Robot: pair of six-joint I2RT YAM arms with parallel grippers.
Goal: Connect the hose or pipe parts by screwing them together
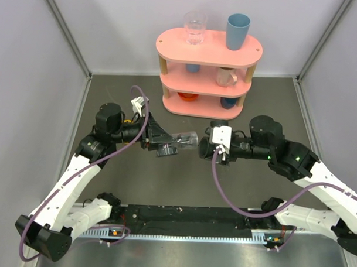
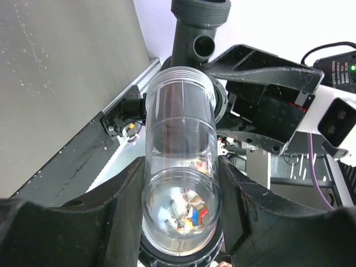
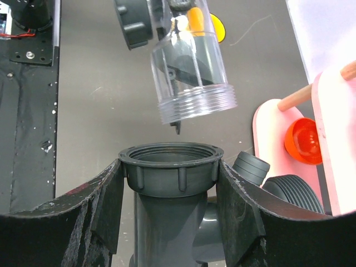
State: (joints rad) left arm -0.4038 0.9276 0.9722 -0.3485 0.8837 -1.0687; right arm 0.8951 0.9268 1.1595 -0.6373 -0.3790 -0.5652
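Grips the translucent tube (image 2: pixel 181 128) in the left tool (image 2: pixel 181 186), clamps the dark grey T-fitting (image 3: pixel 167 222) in the right tool (image 3: pixel 169 181). Holds both above the counter (image 1: pixel 135 185), threaded ends facing, near yet apart.

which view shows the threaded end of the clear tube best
Right wrist: the clear tube shows its threaded end sharp, apart from the grey T fitting. Left wrist looks along the tube, threads at its far end. Top external shows it tiny.

No legible txt, labels or nos. anywhere.
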